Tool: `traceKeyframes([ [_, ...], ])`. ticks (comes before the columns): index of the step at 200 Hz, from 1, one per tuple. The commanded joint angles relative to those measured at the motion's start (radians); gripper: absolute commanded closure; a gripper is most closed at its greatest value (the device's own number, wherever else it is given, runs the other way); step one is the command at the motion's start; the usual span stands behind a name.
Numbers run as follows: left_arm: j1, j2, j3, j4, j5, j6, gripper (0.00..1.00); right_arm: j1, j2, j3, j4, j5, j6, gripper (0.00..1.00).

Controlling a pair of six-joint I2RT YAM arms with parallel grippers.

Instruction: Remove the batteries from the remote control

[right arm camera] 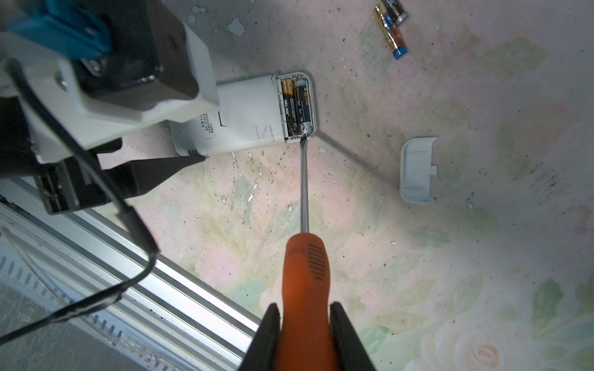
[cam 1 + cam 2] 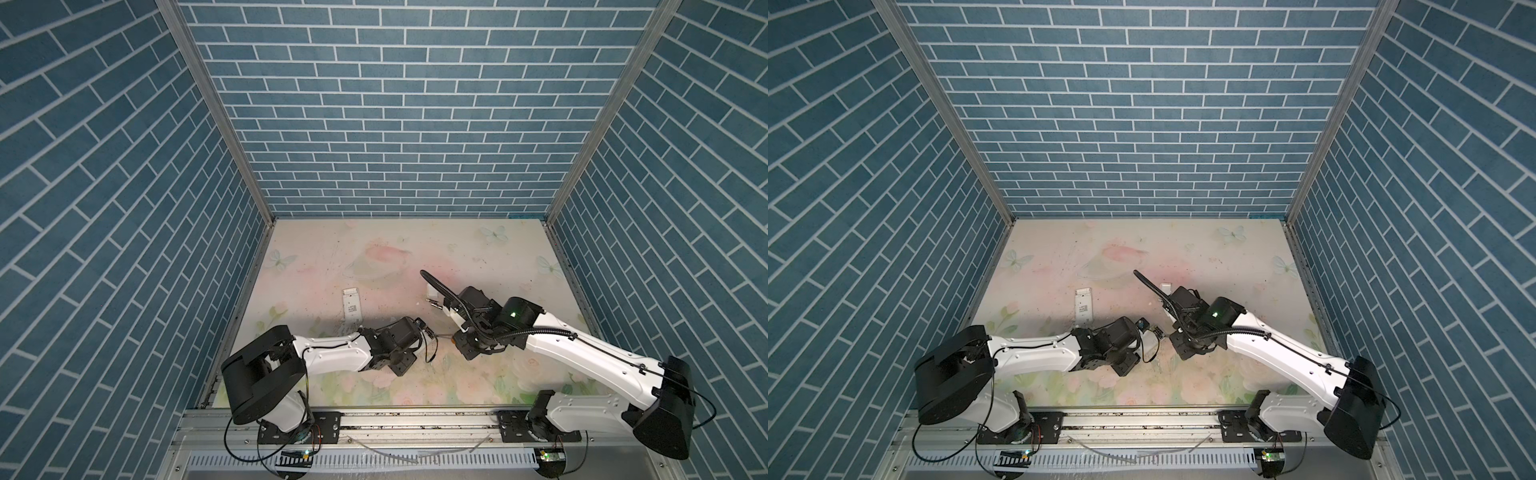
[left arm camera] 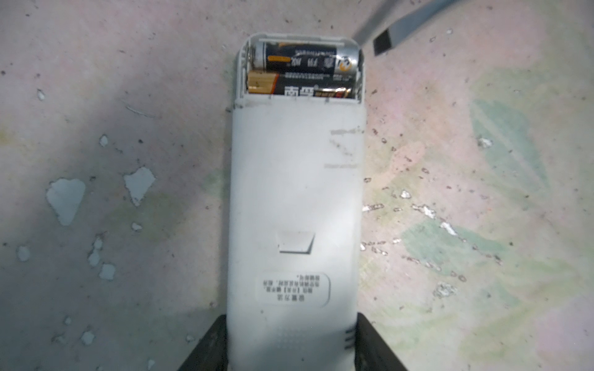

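Prying step: left tool [image 3: 289, 347] clamped on white remote [image 3: 295, 192], flat on surface [image 3: 96, 96]. Right tool [image 1: 305, 337] clamped on orange screwdriver [image 1: 305, 273], tip at edge of open compartment [image 1: 314, 96]. Two batteries [image 3: 305, 74] seated inside. Next: lever outer battery up; slipping likely.

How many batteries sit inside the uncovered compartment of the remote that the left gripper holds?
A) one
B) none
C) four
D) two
D: in the left wrist view two batteries lie side by side in the uncovered end of the remote that the left gripper holds.
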Motion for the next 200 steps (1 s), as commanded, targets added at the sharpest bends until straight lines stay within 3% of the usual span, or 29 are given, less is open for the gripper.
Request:
traceKeyframes([
  [1,-0.013,0.027,-0.029,-0.071,0.058,0.001,0.83,-0.002,0.015,-0.001,0.011,0.003,0.025,1.0],
  [200,-0.013,0.027,-0.031,-0.076,0.059,0.0,0.85,-0.04,-0.012,-0.066,0.029,-0.026,0.045,1.0],
])
